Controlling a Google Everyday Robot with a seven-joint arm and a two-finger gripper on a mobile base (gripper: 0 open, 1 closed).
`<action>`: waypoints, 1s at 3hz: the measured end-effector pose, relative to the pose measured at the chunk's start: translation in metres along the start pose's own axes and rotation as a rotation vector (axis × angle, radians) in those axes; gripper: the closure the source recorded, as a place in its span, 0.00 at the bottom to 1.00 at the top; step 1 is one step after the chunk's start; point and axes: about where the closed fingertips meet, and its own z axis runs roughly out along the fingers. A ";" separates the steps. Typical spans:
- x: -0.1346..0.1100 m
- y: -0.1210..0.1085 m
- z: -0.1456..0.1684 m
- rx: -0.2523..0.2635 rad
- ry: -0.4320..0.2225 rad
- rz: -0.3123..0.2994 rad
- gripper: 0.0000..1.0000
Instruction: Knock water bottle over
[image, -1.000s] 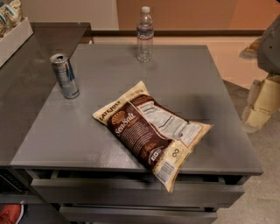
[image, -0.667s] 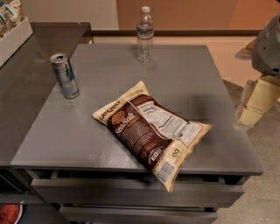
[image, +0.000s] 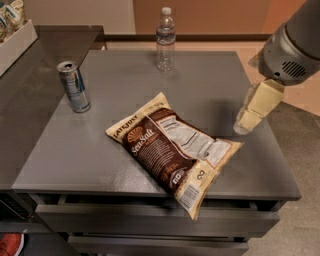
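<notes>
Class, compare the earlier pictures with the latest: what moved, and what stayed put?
The cream-coloured gripper has moved leftward, from beside the grey table to above its right edge. The clear ribbed plastic water bottle stays upright at the far edge; the silver-blue metal can and brown snack bag have not shifted.

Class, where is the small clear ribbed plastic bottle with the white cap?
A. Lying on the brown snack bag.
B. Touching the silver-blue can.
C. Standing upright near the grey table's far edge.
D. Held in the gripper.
C: the clear plastic water bottle stands upright at the far edge of the grey table; the gripper hovers at the right edge, apart from it.
</notes>
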 end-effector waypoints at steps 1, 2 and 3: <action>-0.020 -0.025 0.020 0.014 -0.053 0.072 0.00; -0.039 -0.054 0.041 0.042 -0.107 0.155 0.00; -0.055 -0.082 0.057 0.076 -0.169 0.224 0.00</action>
